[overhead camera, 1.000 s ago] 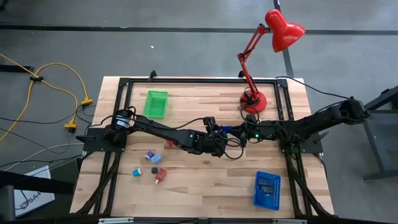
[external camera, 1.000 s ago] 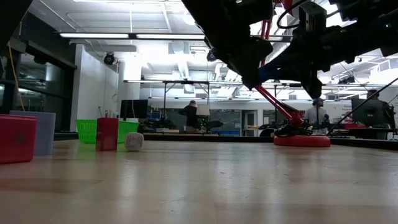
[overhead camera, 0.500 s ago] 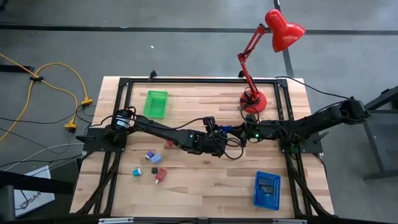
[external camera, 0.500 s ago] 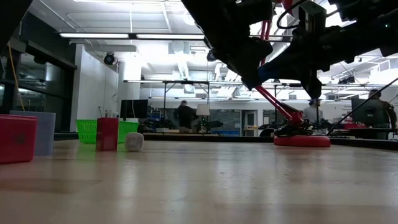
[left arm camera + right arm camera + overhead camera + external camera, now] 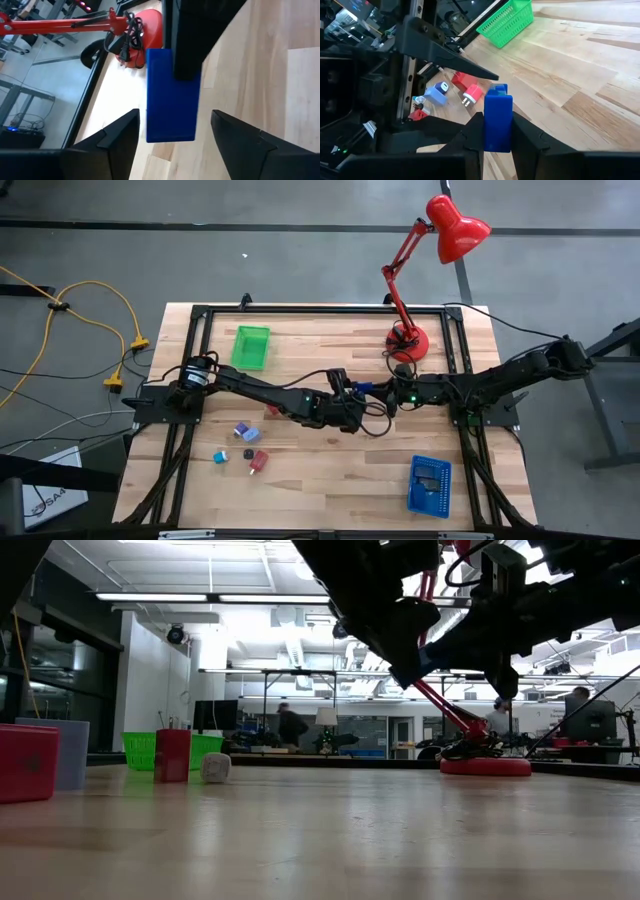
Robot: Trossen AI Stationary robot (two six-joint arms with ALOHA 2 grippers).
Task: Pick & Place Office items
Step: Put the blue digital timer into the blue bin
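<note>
A blue block (image 5: 167, 107) hangs above the middle of the table (image 5: 330, 465), with my right gripper (image 5: 497, 120) shut on it. My left gripper (image 5: 175, 114) is open; its fingers stand on either side of the block's free end without touching it. In the high view the two grippers meet at the table's middle, left gripper (image 5: 350, 402) and right gripper (image 5: 374, 392). Other office items lie at the near left: a lilac block (image 5: 241, 430), a teal piece (image 5: 219, 455), a black piece (image 5: 249, 454) and a red plug-like piece (image 5: 259, 462). My right gripper pinches the blue block between its two fingers, on the block's two broad faces at the end toward the right arm (image 5: 496, 141). The fingers (image 5: 187, 45) come nearly level from the table's right and lie along the block. The block is lifted clear of the table.
A green tray (image 5: 250, 347) sits at the far left and a blue perforated tray (image 5: 430, 485) at the near right. A red desk lamp (image 5: 407, 340) stands at the far right, with its base just beyond the grippers. People move in the room behind.
My left gripper's fingers have spread apart around the blue block, letting it go. The block stays where it was, in my right gripper. Neither arm has shifted.
</note>
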